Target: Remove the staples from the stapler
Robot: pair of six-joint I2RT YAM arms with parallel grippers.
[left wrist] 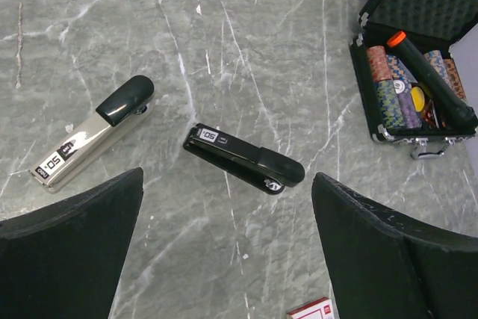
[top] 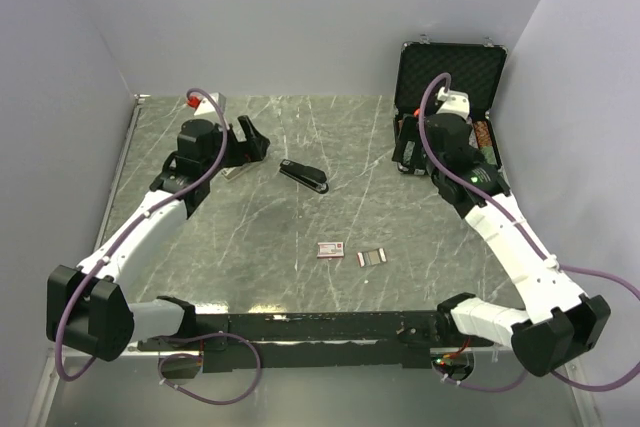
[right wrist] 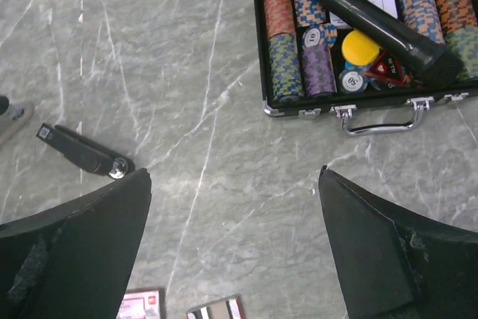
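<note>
The black stapler (top: 303,176) lies closed on the marble table, left of centre. It also shows in the left wrist view (left wrist: 245,158) and in the right wrist view (right wrist: 82,152). Short silvery-grey staple strips (top: 370,258) lie loose near the front, also in the right wrist view (right wrist: 216,309). My left gripper (top: 252,141) is open and empty, a little left of the stapler; in its own view (left wrist: 228,181) the stapler lies just beyond the fingertips. My right gripper (top: 406,153) is open and empty (right wrist: 232,172) in front of the case, far from the stapler.
A silver stapler (left wrist: 86,140) with a black cap lies left of the black one. A red-and-white box (top: 331,249) sits beside the staple strips. An open black case (top: 450,72) at the back right holds poker chips and a black tube with an orange end (right wrist: 366,16).
</note>
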